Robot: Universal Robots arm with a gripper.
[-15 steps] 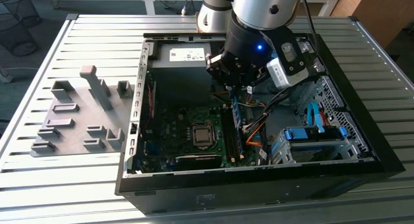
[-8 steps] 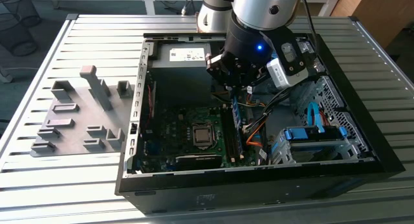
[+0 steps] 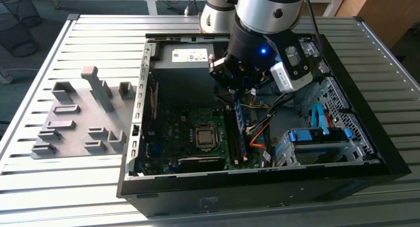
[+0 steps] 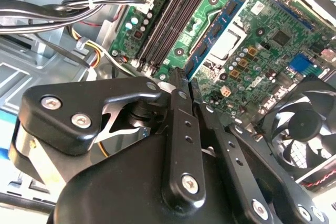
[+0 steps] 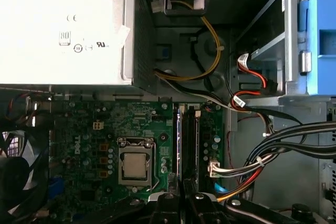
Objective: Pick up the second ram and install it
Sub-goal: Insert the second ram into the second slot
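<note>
The second ram [image 3: 241,118] is a thin blue-green stick hanging on edge below my gripper [image 3: 240,95], inside the open computer case. My gripper [image 4: 187,77] is shut on one end of it. In the second wrist view the second ram [image 4: 218,27] runs away from the fingers, with black chips and a small pale label on it. It hangs just above the long dark memory slots [image 3: 234,144] beside the processor socket [image 3: 205,137]. In the first wrist view the gripper [image 5: 184,196] is lined up over the memory slots [image 5: 189,140].
A grey slotted holder tray [image 3: 78,124] lies on the table at the exterior view's left of the case. The case holds a power supply [image 3: 187,55], bundled cables [image 3: 262,133], blue drive-bay clips [image 3: 318,135] and a fan [image 4: 304,129].
</note>
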